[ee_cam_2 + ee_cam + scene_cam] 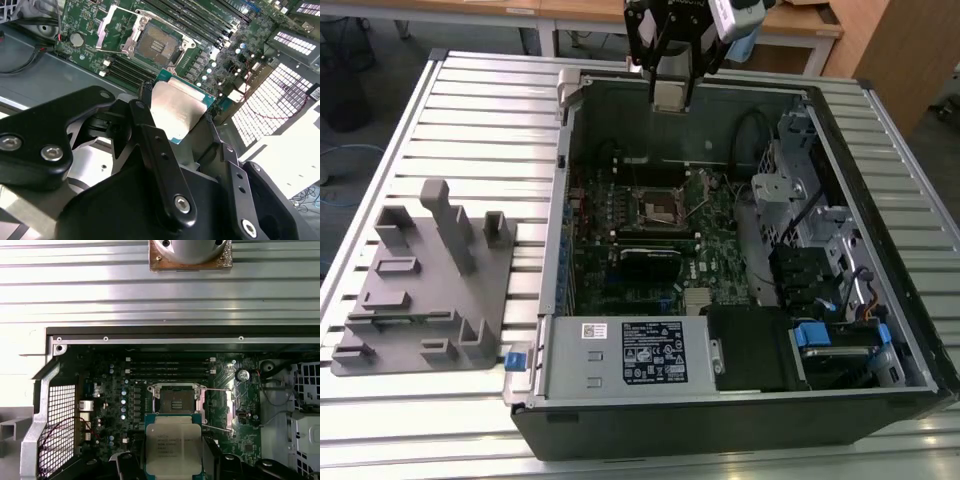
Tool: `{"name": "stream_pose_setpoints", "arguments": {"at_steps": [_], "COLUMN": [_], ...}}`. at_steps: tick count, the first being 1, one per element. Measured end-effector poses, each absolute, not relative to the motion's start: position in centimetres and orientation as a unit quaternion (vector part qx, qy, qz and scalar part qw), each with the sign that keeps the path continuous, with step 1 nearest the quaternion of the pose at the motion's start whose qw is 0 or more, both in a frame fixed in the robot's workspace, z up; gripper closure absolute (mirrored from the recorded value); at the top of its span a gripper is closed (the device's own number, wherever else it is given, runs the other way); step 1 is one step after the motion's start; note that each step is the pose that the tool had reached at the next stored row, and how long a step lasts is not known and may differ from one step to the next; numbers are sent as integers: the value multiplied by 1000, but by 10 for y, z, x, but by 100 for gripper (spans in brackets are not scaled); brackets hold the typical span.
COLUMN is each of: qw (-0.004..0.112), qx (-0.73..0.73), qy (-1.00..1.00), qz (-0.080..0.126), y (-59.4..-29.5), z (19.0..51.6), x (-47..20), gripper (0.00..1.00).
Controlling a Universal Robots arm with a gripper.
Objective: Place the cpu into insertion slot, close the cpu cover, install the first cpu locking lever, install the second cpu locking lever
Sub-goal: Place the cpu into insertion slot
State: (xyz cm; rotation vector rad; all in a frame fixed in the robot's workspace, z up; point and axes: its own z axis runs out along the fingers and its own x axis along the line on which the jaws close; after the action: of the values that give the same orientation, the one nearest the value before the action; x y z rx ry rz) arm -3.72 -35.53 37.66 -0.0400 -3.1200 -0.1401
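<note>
Gripper [177, 110] fingers closed on the cpu's [173, 447] opposite edges, well above the slot [175, 401]. It looks light, stiff, slick-topped and likely delicate underneath, so edges suit.

cpu [173, 447]: flat square chip with a pale silver metal top and a green board edge. It is pinched at two opposite sides between the fingers [159, 150], metal top facing both wrist views. In the exterior view it hangs over the far wall of the open case, well apart from the slot [660, 207].

Slot: square socket on the motherboard with a silvery rim and a dark contact field (exposed).

Cover [117, 27]: thin silvery frame with a cut-out centre. It stands open, tilted up off one side of the slot.

Levers [218, 389]: two thin wire rods, unlatched, reaching out beside the cover.
</note>
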Motion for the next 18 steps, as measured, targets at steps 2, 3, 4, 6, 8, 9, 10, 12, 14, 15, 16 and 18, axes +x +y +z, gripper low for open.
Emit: {"name": "stream_pose_setpoints", "arguments": {"at_steps": [2, 3, 4, 6, 8, 9, 10, 12, 14, 15, 16, 18], "qw": [9, 9, 9, 9, 9, 9, 9, 9, 9, 9, 9, 9], "qx": [-13, -13, -13, -13, -13, -13, -13, -13, -13, -13, -13, -13], "qy": [-999, -999, -999, -999, -999, -999, -999, -999, -999, -999, -999, -999], "qz": [-45, -45, -45, -45, -45, -45, -45, -45, -45, -45, -45, -45], "y": [-355, -355, -355, -355, -355, -355, -355, -355, -355, -355, -355, -355], "z": [376, 376, 376, 376, 376, 375, 375, 375, 374, 374, 373, 373], "x": [-37, -37, -37, -37, -37, -37, -37, -37, -37, -37, -37, -37], "gripper": [46, 46, 46, 46, 46, 46, 46, 46, 46, 46, 46, 46]}}
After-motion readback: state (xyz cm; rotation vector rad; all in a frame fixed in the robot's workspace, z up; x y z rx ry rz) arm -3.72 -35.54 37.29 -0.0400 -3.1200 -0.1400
